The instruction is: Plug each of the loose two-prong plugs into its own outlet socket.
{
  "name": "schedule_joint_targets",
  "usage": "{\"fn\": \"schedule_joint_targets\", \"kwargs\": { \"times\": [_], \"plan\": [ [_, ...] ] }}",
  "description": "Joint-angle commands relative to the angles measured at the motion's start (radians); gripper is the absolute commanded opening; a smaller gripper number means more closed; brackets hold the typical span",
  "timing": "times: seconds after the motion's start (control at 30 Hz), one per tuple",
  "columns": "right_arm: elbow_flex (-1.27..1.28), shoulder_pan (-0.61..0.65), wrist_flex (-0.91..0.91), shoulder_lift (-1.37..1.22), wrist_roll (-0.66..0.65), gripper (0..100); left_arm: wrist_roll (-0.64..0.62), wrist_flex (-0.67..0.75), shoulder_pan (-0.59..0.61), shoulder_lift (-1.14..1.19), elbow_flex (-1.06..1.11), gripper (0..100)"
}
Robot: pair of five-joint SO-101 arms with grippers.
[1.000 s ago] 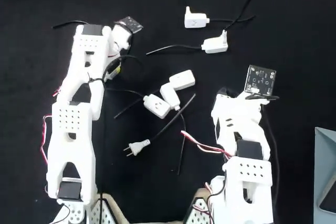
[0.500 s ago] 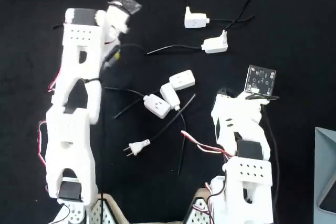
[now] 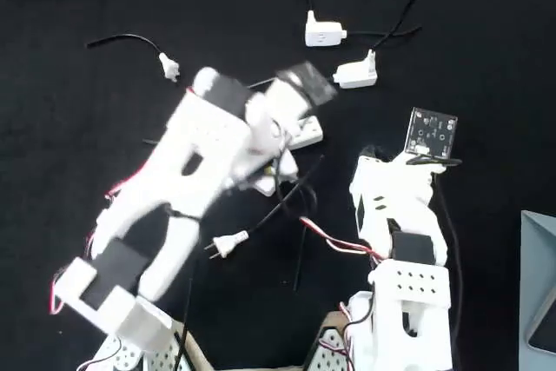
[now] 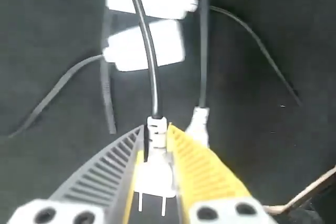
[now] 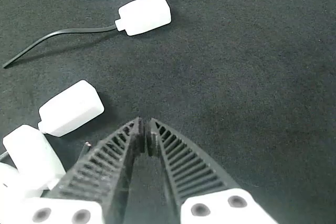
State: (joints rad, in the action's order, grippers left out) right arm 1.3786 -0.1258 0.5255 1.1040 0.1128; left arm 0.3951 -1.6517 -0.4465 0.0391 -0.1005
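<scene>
In the left wrist view my left gripper is shut on a white two-prong plug whose black cable runs off toward two white outlet sockets. In the high view the blurred left arm lies across the middle pair of sockets. One loose plug lies near the front and another at the far left. My right gripper is shut on nothing, close to a white socket.
Two more white outlet blocks lie at the back with black cables trailing off. Cables cross the black cloth around the middle. A second white plug lies just beside the left gripper. A grey box stands at the right edge.
The left arm has swung from the table's far left over to the middle sockets. The plug and cable at the far left now lie uncovered. The right arm has kept still.
</scene>
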Motion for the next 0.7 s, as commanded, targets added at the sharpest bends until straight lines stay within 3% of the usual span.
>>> {"fn": "schedule_joint_targets", "kwargs": {
  "times": [0.0,0.17,0.4,0.53,0.67],
  "plan": [
    [-0.018,-0.018,-0.017,0.021,0.009,1.3,-0.068,0.149,-0.128,-0.126,0.245,3],
    [-0.019,-0.018,-0.017,0.021,0.009,1.3,-0.135,0.276,-0.226,-0.169,0.423,4],
    [-0.019,-0.012,-0.017,0.021,0.009,1.3,-0.245,0.29,-0.186,-0.164,0.458,28],
    [-0.018,-0.012,-0.017,0.021,0.006,1.3,-0.209,0.219,-0.088,-0.169,0.332,28],
    [-0.018,-0.012,-0.017,0.021,0.006,1.3,-0.144,0.207,0.156,-0.157,0.136,28]
  ]
}}
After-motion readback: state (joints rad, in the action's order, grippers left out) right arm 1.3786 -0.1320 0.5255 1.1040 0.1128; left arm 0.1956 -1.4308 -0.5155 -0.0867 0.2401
